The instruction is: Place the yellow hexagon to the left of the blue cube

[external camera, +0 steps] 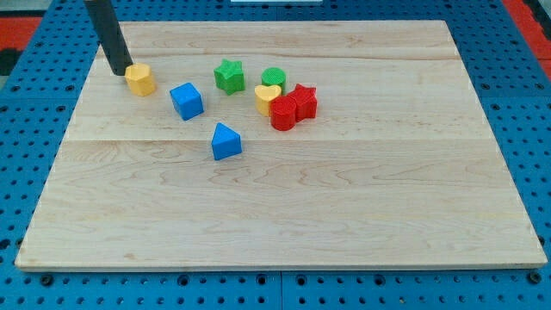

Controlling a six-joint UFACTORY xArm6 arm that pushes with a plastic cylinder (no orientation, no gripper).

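Observation:
The yellow hexagon (pixel 139 79) lies near the board's upper left. The blue cube (pixel 186 101) sits just right of it and a little lower, a small gap apart. My tip (pixel 118 71) rests on the board right at the hexagon's left side, touching or nearly touching it. The dark rod rises from there to the view's top edge.
A blue triangular block (pixel 225 142) lies below the cube. A green star (pixel 229 76), green cylinder (pixel 274 78), yellow heart (pixel 267 98), red star (pixel 303 100) and another red block (pixel 283 113) cluster right of the cube. The wooden board (pixel 284 207) lies on a blue pegboard.

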